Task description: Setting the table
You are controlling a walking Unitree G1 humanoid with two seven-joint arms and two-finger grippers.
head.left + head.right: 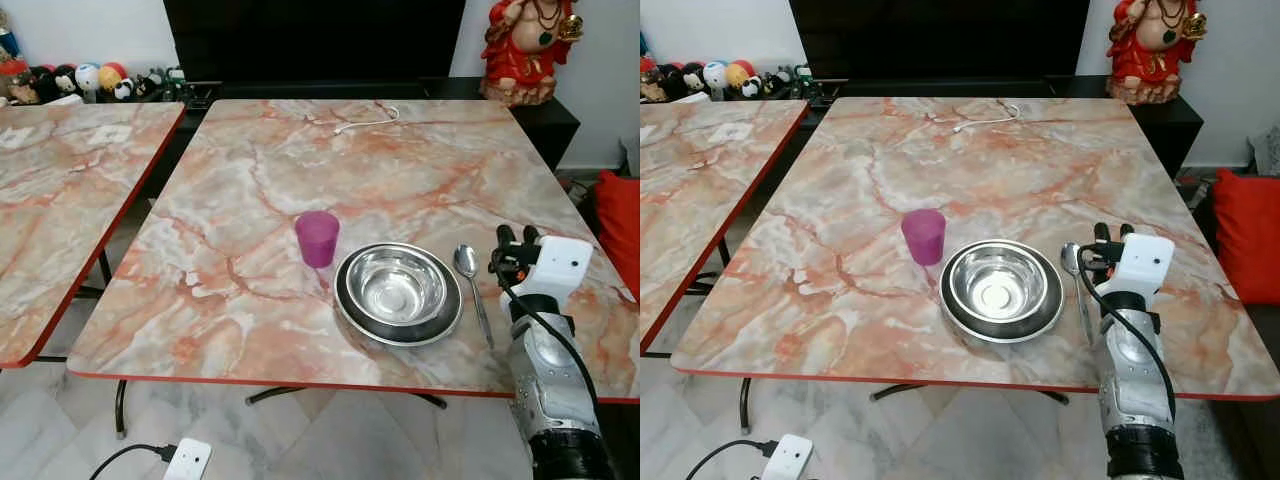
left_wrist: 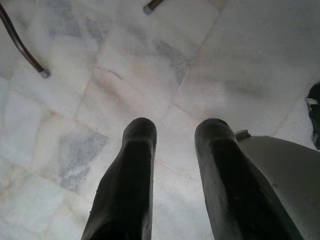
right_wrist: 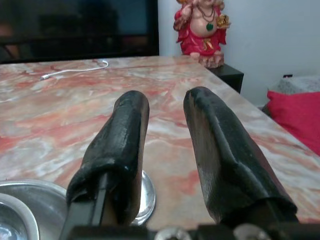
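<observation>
A steel bowl [image 1: 397, 284] sits in a dark-rimmed steel plate [image 1: 352, 312] near the front edge of the marble table [image 1: 250, 170]. A purple cup [image 1: 317, 238] stands just left of the plate. A metal spoon [image 1: 470, 278] lies just right of it, bowl end away from me. My right gripper [image 1: 516, 236] hovers just right of the spoon, open with nothing between its fingers [image 3: 125, 150]. In the right wrist view the spoon's bowl [image 3: 146, 192] lies below the fingers. My left gripper [image 2: 172, 135] hangs open over the floor.
A white cable [image 1: 365, 120] lies at the table's far side. A second marble table [image 1: 60, 190] stands to the left. A red figurine [image 1: 525, 45] is at the back right and a red cushion [image 1: 620, 225] to the right.
</observation>
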